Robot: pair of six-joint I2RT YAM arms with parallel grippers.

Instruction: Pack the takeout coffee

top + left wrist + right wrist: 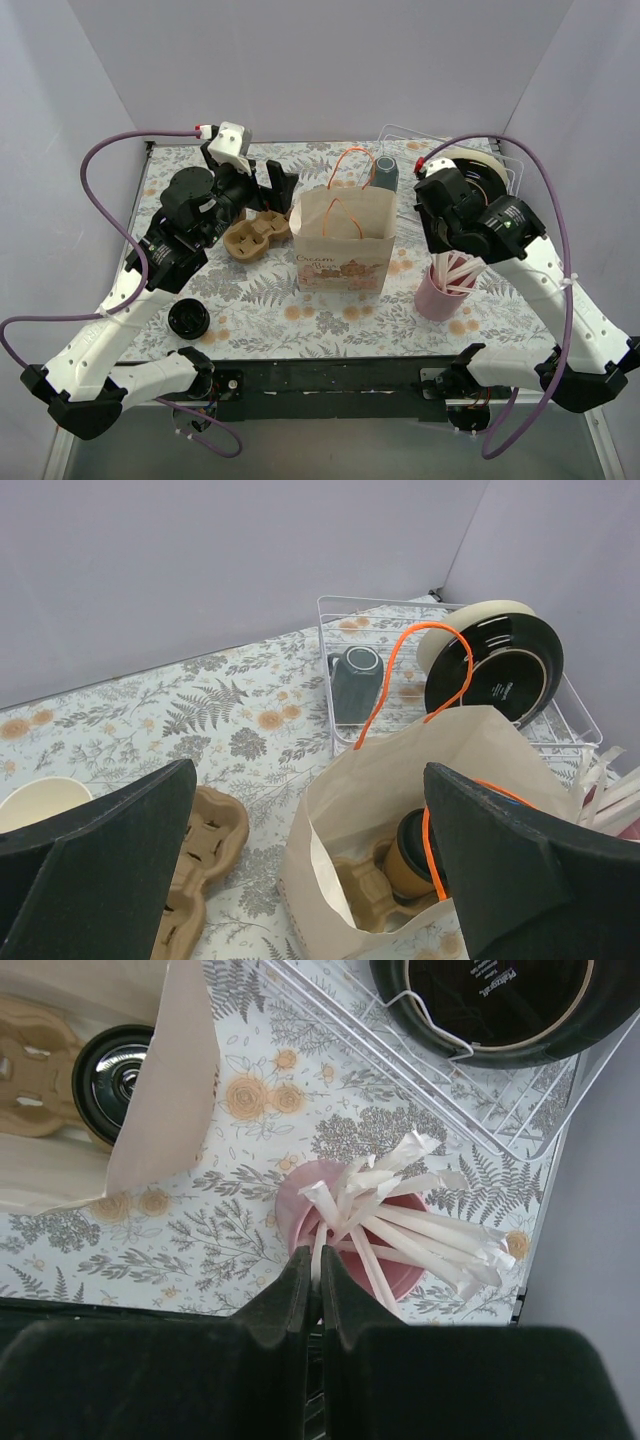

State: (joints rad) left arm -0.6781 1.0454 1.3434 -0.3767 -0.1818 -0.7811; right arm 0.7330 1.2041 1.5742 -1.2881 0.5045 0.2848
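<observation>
The takeout coffee (415,855), a kraft-brown cup with a black lid (120,1080), stands in a pulp carrier inside the open paper bag (345,245). My left gripper (308,775) hovers wide open just left of and above the bag's mouth (400,770), holding nothing. Over the pink cup (300,1210) at the right, my right gripper (318,1255) is shut on one paper-wrapped straw (322,1230) among several straws standing in that cup.
A wire dish rack (500,160) at the back right holds a black plate (500,675), with a grey mug (355,680) beside it. A spare pulp carrier (255,235) lies left of the bag. A loose black lid (188,320) sits front left. A cream cup (40,800) is at far left.
</observation>
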